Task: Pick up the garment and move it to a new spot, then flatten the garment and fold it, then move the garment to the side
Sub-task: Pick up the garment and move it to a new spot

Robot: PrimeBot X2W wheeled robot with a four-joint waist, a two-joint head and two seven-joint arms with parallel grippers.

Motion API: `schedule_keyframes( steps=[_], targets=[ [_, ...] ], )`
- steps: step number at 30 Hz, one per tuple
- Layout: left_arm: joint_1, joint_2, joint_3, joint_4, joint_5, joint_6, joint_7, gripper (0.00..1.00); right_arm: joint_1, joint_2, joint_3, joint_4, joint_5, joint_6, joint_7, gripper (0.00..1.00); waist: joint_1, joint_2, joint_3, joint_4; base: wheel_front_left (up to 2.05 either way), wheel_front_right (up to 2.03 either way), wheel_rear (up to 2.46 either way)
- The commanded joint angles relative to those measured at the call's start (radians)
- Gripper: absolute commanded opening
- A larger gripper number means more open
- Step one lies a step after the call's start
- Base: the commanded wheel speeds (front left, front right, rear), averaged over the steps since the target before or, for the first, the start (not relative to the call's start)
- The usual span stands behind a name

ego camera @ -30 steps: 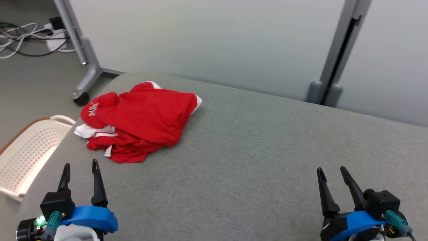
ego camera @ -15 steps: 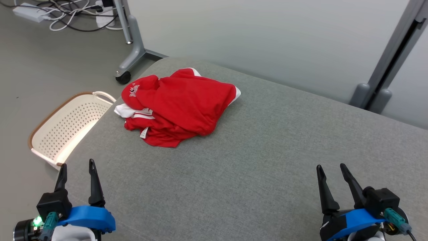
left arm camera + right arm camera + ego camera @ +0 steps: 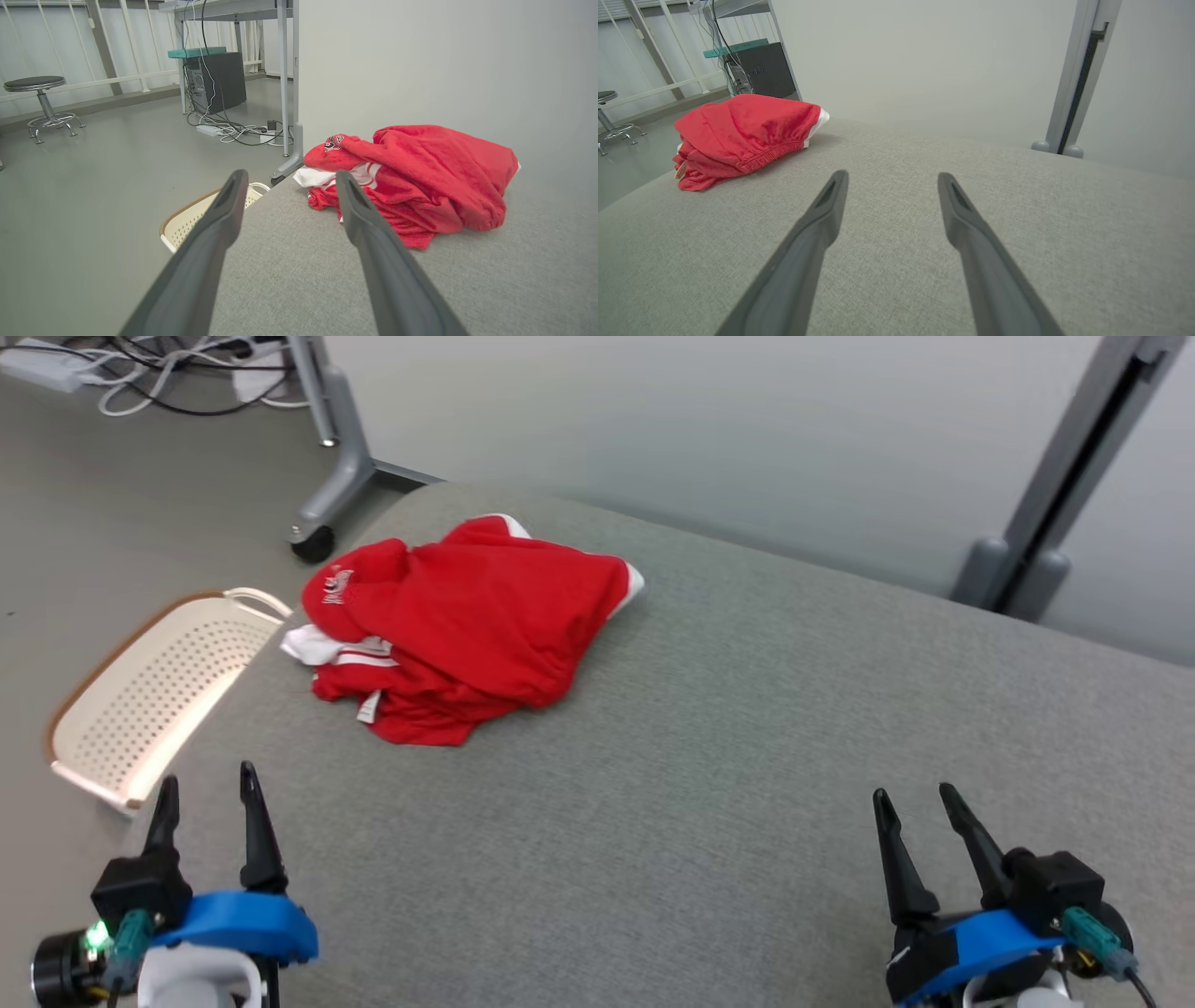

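Observation:
A crumpled red garment with white trim lies in a heap near the far left corner of the grey padded surface. My left gripper hangs open at the lower left, well short of the heap, fingers empty. At the lower right my right gripper is open too, far from the cloth. The left wrist view has the garment just beyond the open left gripper. In the right wrist view the garment sits far off to the upper left of the open right gripper.
A cream perforated basket stands on the floor by the surface's left edge. A wheeled grey frame leg and cables lie beyond it. A pale partition wall with a grey post backs the surface.
The head camera has swung, so the whole picture shifted: more floor and basket show at the left. The garment lies as before, and both grippers stay open and low.

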Motion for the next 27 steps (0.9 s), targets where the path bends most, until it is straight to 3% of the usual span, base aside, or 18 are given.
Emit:
schedule_keyframes(
  steps=[1, 8, 18, 27],
  targets=[
    [-0.037, 0.001, -0.002, -0.001, 0.001, -0.006, -0.003, 1.0, -0.021, -0.007, -0.004, -0.007, -0.013, 0.0, -0.003, 1.0, 0.0, 0.0, 0.008, -0.017, 0.0, 0.0, 0.0],
    [-0.197, 0.047, 0.008, 0.048, -0.012, -0.032, -0.003, 1.0, -0.065, -0.007, -0.018, -0.043, -0.068, 0.0, -0.003, 1.0, 0.0, 0.0, 0.094, -0.147, 0.0, 0.0, 0.0],
    [-0.49, 0.157, -0.007, 0.187, -0.007, -0.056, 0.02, 1.0, -0.111, -0.005, -0.057, -0.135, -0.113, 0.0, -0.003, 1.0, 0.0, 0.0, 0.242, -0.337, 0.0, 0.0, 0.0],
    [-0.661, 0.217, -0.06, 0.368, 0.011, -0.074, 0.157, 1.0, -0.144, -0.006, -0.065, -0.188, -0.123, 0.0, -0.003, 1.0, 0.0, 0.0, 0.343, -0.415, 0.0, 0.0, 0.0]
  ],
)
